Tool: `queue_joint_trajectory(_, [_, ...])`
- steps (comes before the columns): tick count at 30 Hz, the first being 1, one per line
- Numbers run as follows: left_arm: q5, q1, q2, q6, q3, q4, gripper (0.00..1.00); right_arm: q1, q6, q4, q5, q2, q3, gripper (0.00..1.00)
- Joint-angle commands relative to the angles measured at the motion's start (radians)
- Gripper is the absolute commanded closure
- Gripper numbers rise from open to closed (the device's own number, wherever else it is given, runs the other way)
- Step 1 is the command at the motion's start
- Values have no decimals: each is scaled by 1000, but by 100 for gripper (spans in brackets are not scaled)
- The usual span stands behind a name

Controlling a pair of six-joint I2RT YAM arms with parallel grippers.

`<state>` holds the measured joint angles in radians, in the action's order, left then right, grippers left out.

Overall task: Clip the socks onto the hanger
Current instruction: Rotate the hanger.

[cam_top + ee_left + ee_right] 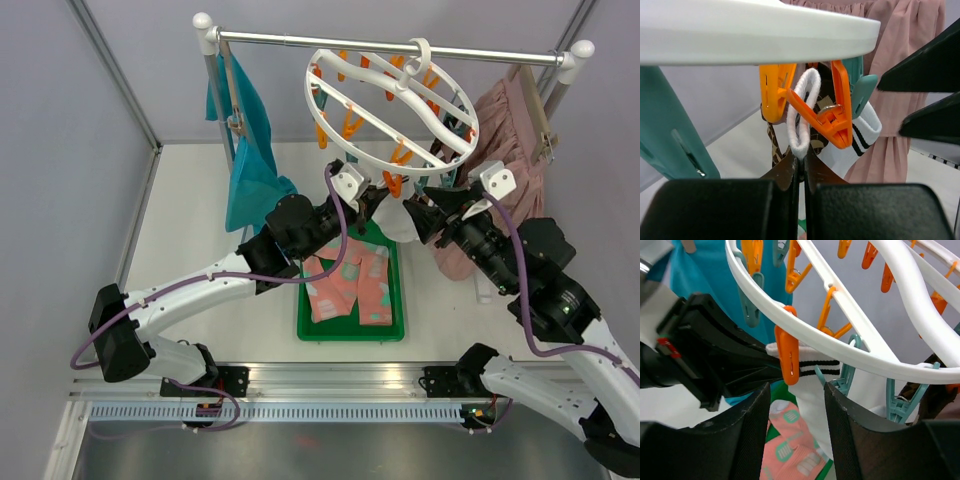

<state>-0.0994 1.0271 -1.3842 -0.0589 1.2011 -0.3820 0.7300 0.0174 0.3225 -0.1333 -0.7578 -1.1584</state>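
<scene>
Under the near rim of the round white hanger (311, 82), found the left gripper (800, 172) pressed together, pinching the lower end of the ribbed cuff of a white striped sock (810, 382). Saw brown fabric on either side of the finger seam in the left wrist view. Could not tell whether that fabric was caught in the pinch as well. Noted an orange clip (789, 355) in front of the same cuff across its black stripes, hanging from the ring's rim at the centre of the right wrist view. Made out a brown argyle sock (772, 145) hanging just behind that clip in the left wrist view. Also saw a teal clip (860, 92) just to the right of it, beside the white cuff.

Found the right gripper (797, 390) spread and holding nothing at the lower centre of its own view. Saw the sock's white leg through the gap between its two fingers. Placed both grippers nose to nose at the centre of the overhead view, the left arm stretched in from the lower left and the right arm from the lower right.

Below them, saw a green tray (352, 334) on the white table (180, 230), holding pink socks (345, 285) with mint and white patches. Saw the hanger hooked on a chrome rail (270, 39) across the top of the frame. Noted a teal garment (250, 170) on that rail at the upper left and a dusty-pink skirt (505, 130) at the upper right.
</scene>
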Motion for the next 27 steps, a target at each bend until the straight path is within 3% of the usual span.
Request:
queue_joint_trajectory(1, [-19,-4,7,-28,41,32,98,-3,-101,43,53,-11,-92,46])
queue_joint_trajectory(15, [-141,-5,-68,-1,152,186,98,-3,-214,53,43,-161,-201,52])
queue_joint_trajectory(27, [-241,-4,54,45,14,227,98,-3,-254,46,-257,-149,-172,54])
